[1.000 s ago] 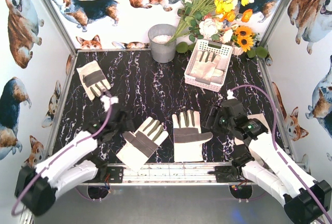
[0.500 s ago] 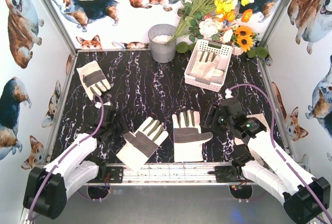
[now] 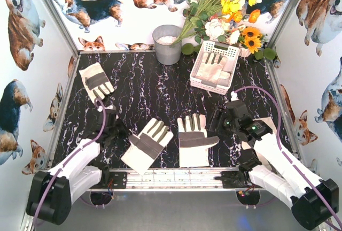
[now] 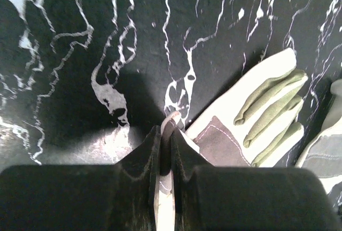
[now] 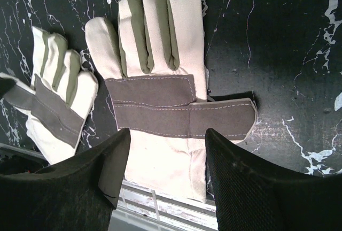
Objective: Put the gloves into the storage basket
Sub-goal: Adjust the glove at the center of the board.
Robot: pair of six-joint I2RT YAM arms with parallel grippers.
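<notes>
matt cloth gloves (image 3: 195,140) — grey-panelled, glossy marbled table (image 3: 155,97), plastic storage basket (image 3: 211,88), metal bucket (image 3: 167,46)

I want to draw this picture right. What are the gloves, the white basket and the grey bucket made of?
The gloves look like matte cream cloth with grey, suede-like panels; stitched seams show. The basket seems to be smooth white plastic, moulded with slots. The bucket is probably dull grey metal, judging by its even sheen, though painted plastic could look the same.
</notes>
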